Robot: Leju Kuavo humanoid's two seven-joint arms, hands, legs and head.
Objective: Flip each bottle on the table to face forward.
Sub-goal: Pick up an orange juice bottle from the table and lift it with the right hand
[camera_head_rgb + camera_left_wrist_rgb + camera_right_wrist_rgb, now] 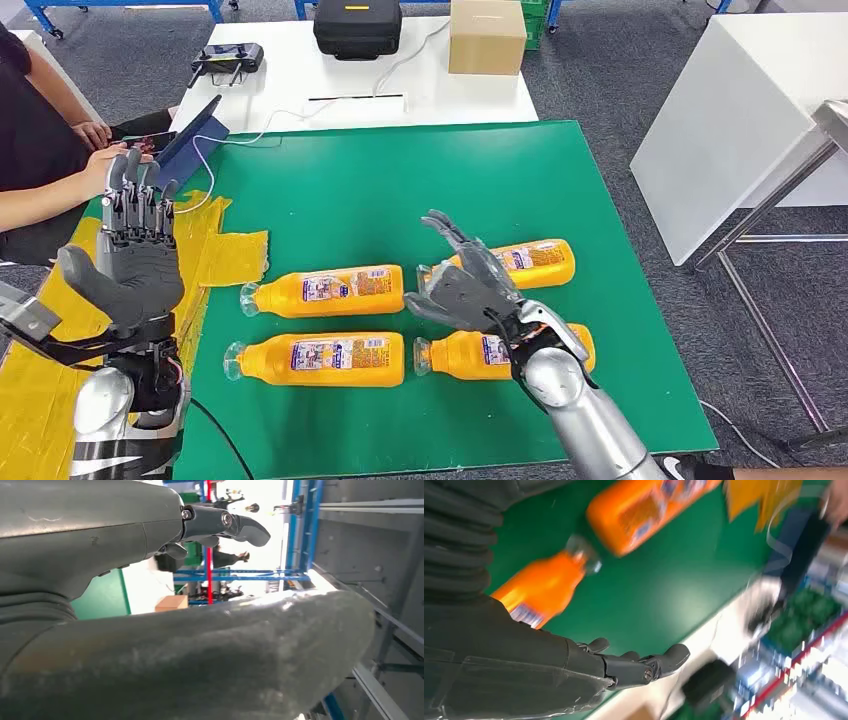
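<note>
Four orange-filled bottles (322, 290) lie on their sides on my green table (400, 190); my right hand (468, 285) hovers above the back-right one, fingers spread, holding nothing; left hand (135, 265) raised, fingers wide.

The right robot hand (465, 285) covers the neck end of the far-right bottle (535, 262), and its wrist hides part of the near-right bottle (470, 355). Bottle labels are too small to read. Left of the green desk (400, 180), a seated person (40, 170) is cut off by the picture's edge. Beyond the bottles, the right wrist view blurs.
</note>
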